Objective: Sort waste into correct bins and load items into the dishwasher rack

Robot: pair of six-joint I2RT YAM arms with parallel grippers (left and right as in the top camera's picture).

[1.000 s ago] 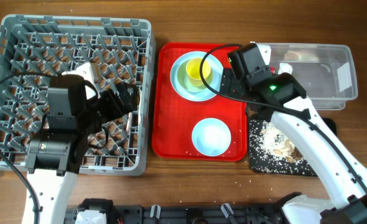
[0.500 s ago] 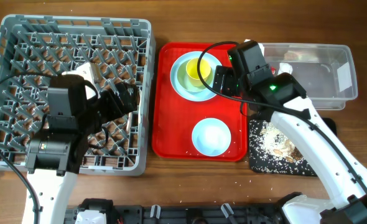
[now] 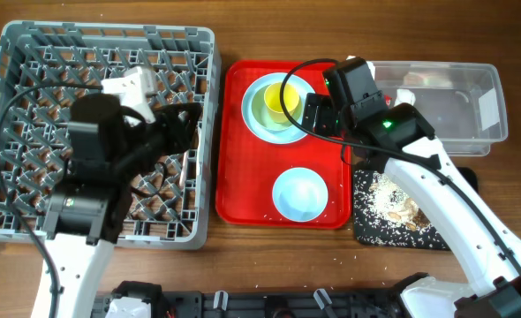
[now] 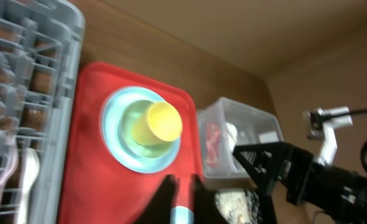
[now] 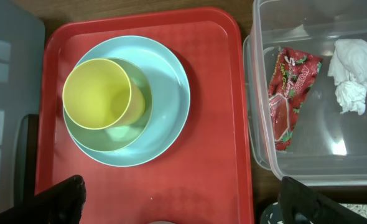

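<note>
Three stacked pieces sit at the far end of the red tray [image 5: 214, 155]: the yellow cup [image 5: 96, 93] leans in the pale green bowl [image 5: 118, 140], which rests on the light blue plate [image 5: 168, 93]. The right gripper [image 5: 182, 182] hangs just beside this stack on its tub side, fingers spread wide with nothing between them. In the wrist view the cup lies ahead and toward the left finger, mouth facing the camera, body tilted rightward. The left gripper [image 3: 183, 132] hovers over the dishwasher rack [image 3: 31, 53] near its tray-side edge; it is nearly closed; whether it is still moving I cannot tell. The right arm looks the nearer for the cup. The snack wrapper [image 5: 289, 87] and tissue [image 5: 351, 74] lie in the clear tub [image 5: 258, 124].
</note>
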